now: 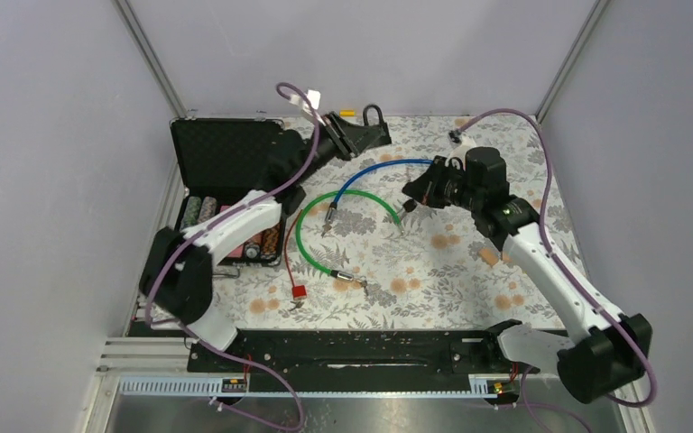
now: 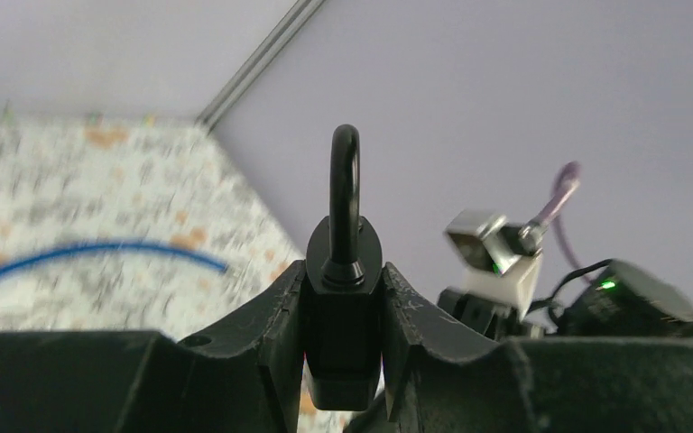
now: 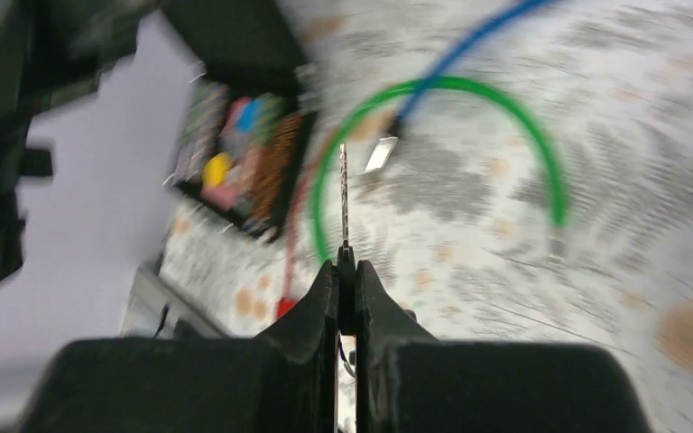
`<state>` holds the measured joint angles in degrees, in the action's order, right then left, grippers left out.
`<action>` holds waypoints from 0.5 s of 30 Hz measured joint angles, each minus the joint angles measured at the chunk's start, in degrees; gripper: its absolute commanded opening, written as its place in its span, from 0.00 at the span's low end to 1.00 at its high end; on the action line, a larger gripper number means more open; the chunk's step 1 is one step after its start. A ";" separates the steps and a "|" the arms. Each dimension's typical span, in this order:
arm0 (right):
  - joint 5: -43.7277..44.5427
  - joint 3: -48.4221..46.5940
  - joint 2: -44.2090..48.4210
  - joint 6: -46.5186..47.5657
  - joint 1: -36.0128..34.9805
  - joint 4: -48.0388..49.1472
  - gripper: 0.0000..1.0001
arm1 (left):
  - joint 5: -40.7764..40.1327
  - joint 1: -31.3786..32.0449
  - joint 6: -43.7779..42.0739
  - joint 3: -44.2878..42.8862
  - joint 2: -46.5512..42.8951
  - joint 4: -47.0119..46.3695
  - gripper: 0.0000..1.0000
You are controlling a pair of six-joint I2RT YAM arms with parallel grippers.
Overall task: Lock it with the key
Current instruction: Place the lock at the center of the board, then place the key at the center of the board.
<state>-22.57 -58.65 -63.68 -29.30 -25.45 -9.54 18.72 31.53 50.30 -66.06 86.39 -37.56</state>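
Right gripper [image 3: 346,271]: closed on key [image 3: 344,194], blade projected beyond fingertips, aimed left. Left gripper [image 2: 343,280]: clamped on padlock [image 2: 343,352], shackle outward, held beyond and slightly left of key, apart; keyhole not seen.

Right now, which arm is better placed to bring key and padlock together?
Right. The right gripper pinches the key, blade pointing forward and free to travel. The left gripper clamps the padlock, shackle upright, so it should probably just hold steady.
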 measured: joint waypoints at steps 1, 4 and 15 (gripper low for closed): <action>2.47 0.09 -1.46 -1.03 2.08 -1.20 0.00 | 0.17 0.13 1.03 -0.31 2.84 0.22 0.00; 8.44 1.81 -5.33 -3.98 8.85 -3.52 0.00 | 0.68 0.66 5.03 -1.62 13.38 1.27 0.00; 18.08 6.73 -14.29 -8.26 20.39 -6.27 0.00 | 2.47 10.80 20.57 -21.77 43.56 11.39 0.00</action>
<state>-4.49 -51.92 -77.97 -37.56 -5.06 -15.81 21.19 42.33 70.87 -87.83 129.95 -26.17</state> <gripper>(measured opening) 0.056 0.308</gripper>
